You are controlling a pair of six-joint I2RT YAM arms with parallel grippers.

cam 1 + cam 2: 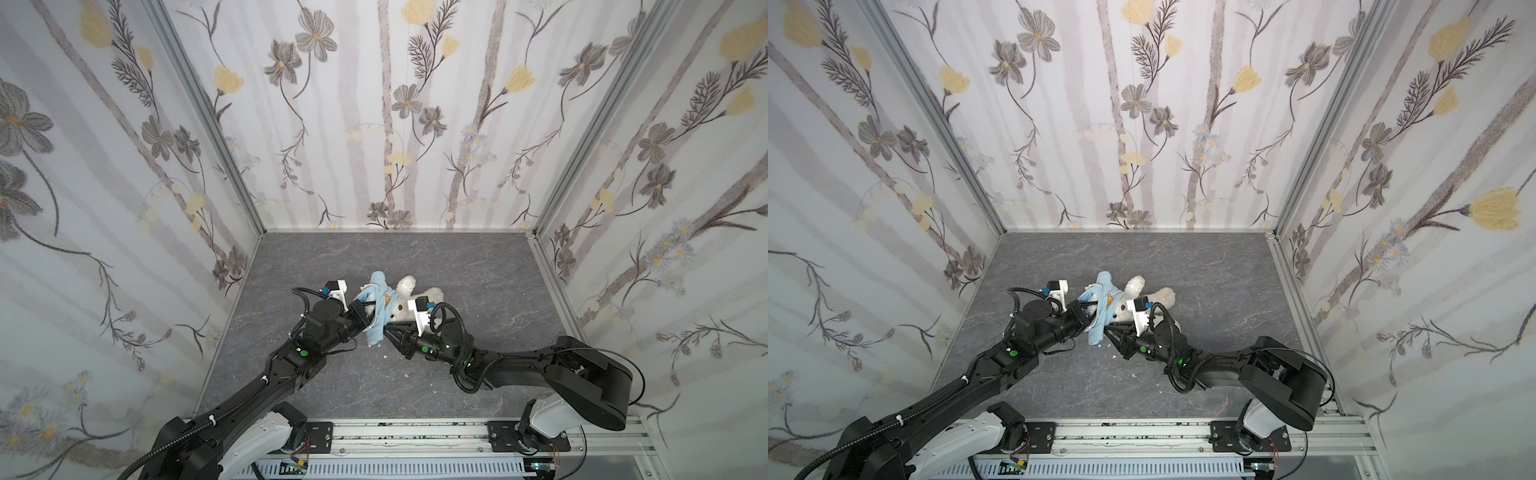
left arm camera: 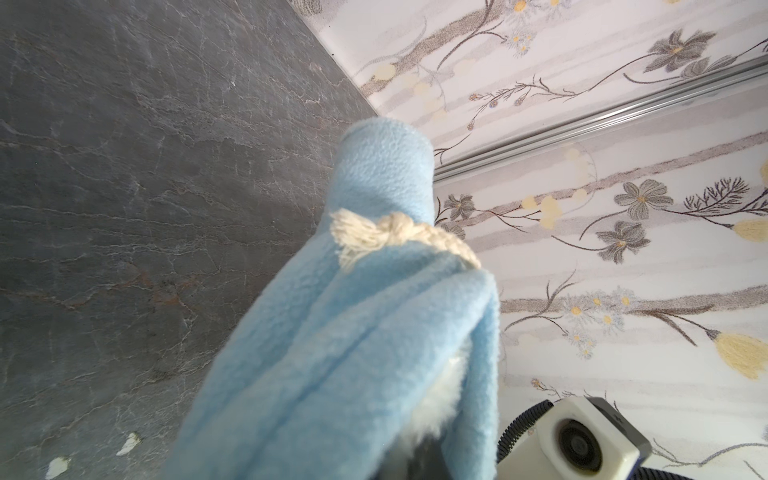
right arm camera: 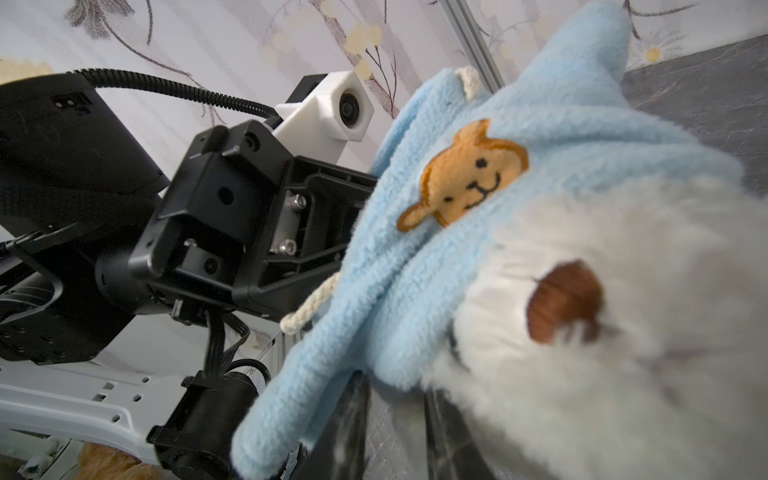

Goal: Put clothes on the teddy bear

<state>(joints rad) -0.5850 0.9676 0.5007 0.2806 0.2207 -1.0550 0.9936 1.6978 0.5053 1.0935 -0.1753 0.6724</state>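
In both top views the white teddy bear (image 1: 432,296) (image 1: 1163,297) lies mid-floor with a light-blue hoodie (image 1: 380,301) (image 1: 1104,301) partly over it. My left gripper (image 1: 368,311) (image 1: 1090,313) is shut on the hoodie from the left, and the fabric hides its jaws. The left wrist view shows the hoodie (image 2: 353,332) with white fur inside. My right gripper (image 1: 388,330) (image 1: 1109,332) meets the hem from the right. In the right wrist view its fingers (image 3: 353,415) stand narrowly apart, tips buried under the hoodie (image 3: 540,124) and the bear (image 3: 602,332).
Flowered walls enclose the grey slate floor (image 1: 478,270) on three sides. An aluminium rail (image 1: 415,436) carries both arm bases at the front. Small white crumbs (image 1: 384,356) (image 2: 129,442) lie near the grippers. A brown plush thing (image 3: 112,463) shows beneath the left arm.
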